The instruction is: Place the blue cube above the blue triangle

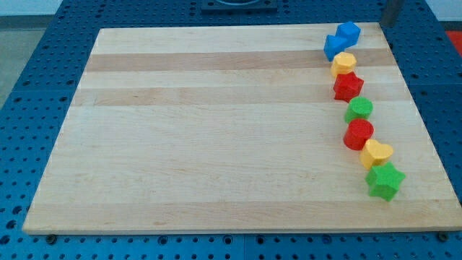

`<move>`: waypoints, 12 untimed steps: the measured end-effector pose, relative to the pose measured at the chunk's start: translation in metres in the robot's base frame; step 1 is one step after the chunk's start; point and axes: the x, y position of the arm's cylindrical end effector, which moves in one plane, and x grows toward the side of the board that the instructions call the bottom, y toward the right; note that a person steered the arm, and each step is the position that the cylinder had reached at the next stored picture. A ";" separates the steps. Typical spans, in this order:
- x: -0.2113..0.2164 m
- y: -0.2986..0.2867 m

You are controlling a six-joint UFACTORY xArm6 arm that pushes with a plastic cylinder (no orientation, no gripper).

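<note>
Pale wooden desk [216,130] on a blue pegboard fills your view, bare across its left and middle; every block sits in a curved line down the view's right. At the line's top the blue plastic triangle [333,46] touches the blue plastic cube [349,32], which lies up and to the right of it. No hand exists on this rod, and the tip is visible. Nudge the cube leftward gently, keeping clear of the yellow block [344,63] beneath.
</note>
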 end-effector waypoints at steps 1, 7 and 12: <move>0.011 0.001; 0.056 -0.049; 0.049 -0.074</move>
